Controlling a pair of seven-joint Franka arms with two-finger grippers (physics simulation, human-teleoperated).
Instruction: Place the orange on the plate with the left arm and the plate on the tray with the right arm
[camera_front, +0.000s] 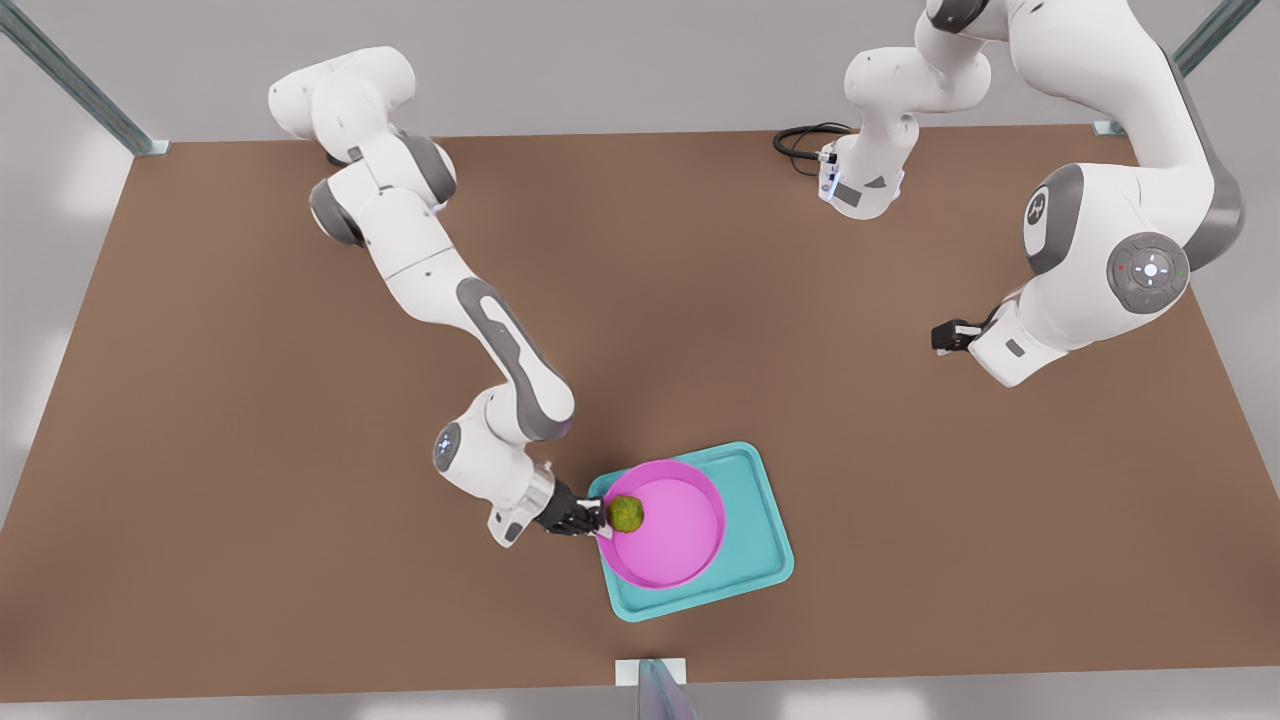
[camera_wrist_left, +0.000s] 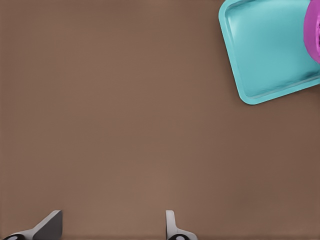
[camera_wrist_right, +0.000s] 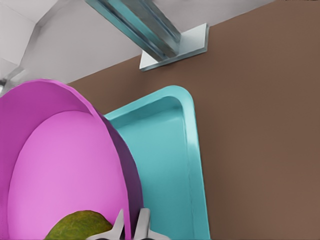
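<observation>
R gripper pinching plate rim over tray near table's front edge, orange inside by my fingers, L gripper spread, parked far-side: rough release could roll orange out.

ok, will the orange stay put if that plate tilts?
Likely rolls: the orange is a round ball lying loose on the plate, beside the rim the right gripper pinches. The raised rim should probably catch it; bumpy skin may slow it. Meanwhile the left gripper waits open over the table.
</observation>
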